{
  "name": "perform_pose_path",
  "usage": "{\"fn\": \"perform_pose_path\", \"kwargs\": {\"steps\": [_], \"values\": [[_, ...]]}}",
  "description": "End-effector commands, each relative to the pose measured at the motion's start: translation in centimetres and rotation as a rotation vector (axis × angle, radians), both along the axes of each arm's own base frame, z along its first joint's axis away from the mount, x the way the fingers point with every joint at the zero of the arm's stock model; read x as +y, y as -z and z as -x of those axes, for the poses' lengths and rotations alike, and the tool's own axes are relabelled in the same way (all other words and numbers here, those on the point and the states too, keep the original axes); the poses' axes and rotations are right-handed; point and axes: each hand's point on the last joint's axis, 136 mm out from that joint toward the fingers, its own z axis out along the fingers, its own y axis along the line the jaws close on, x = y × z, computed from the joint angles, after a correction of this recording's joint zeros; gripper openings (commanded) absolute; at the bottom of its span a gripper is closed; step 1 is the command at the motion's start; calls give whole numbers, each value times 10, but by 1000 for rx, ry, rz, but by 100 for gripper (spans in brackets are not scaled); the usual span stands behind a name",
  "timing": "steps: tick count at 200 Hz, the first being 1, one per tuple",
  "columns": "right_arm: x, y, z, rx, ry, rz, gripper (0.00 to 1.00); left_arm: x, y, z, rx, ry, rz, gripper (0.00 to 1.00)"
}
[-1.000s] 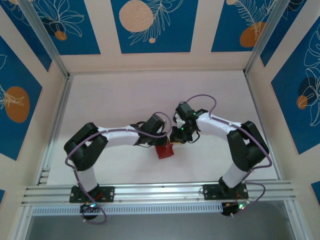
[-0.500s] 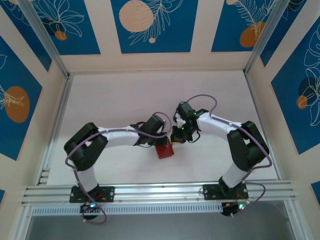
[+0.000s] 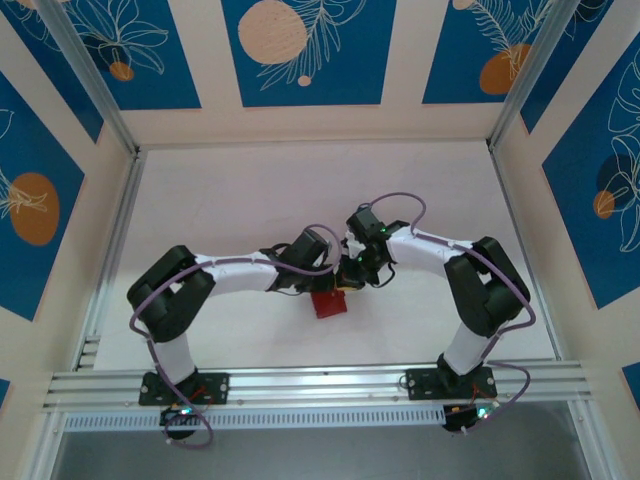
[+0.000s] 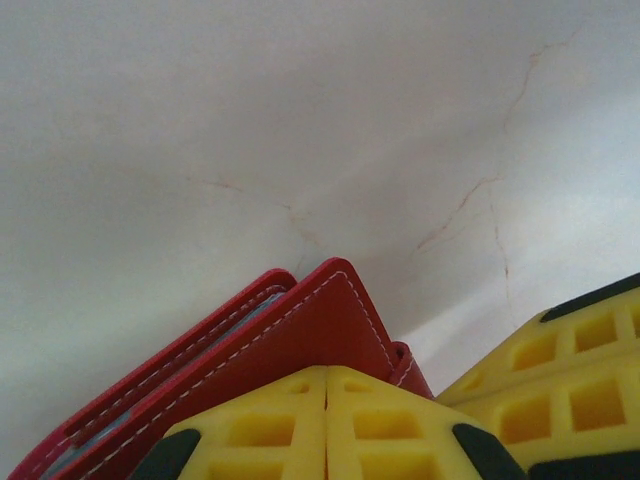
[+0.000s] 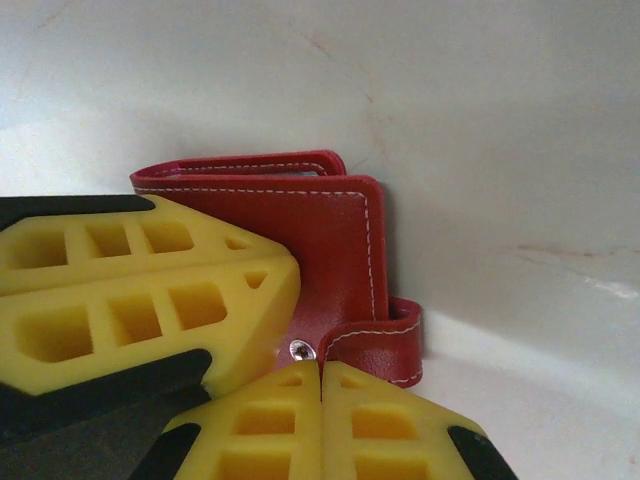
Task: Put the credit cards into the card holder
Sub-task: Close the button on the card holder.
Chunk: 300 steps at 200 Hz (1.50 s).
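Note:
The red card holder lies folded on the white table between both arms. My left gripper is shut, its yellow fingertips resting against the holder's outer flap. A pale blue-grey strip shows between the flaps; I cannot tell whether it is a pocket or a card. My right gripper is shut too, its tips right at the snap button and touching the curled tab. The left fingers lie on the card holder beside it. The credit cards are hidden.
The white table stretches away behind the arms, walled by patterned blue panels. An aluminium rail runs along the near edge. The right gripper's fingers crowd the lower right of the left wrist view.
My right gripper's jaws have closed and its wrist has shifted slightly left toward the card holder. The left arm and the holder have stayed put.

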Motion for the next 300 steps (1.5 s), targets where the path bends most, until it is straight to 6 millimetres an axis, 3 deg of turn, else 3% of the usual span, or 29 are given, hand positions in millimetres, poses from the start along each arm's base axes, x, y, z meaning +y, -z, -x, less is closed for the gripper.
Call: {"fn": "perform_pose_path", "kwargs": {"steps": [1, 53, 77, 134, 218, 300], "values": [[5, 5, 5, 34, -1, 0, 0, -2, -27, 2, -12, -24, 59, 7], [10, 5, 5, 31, -28, 22, 0, 37, -30, 11, -28, -85, 4, 8], [12, 4, 6, 30, -38, 29, 0, 55, -16, 19, -6, -99, -50, 8], [16, 5, 8, 27, -67, 66, 0, 72, 22, 37, 60, -85, -124, 7], [24, 6, 11, 27, -102, 113, 0, 59, 36, 40, 73, -65, -109, 7], [16, 19, 21, 35, -138, 215, 0, 65, 37, 43, 69, -83, -110, 7]]}}
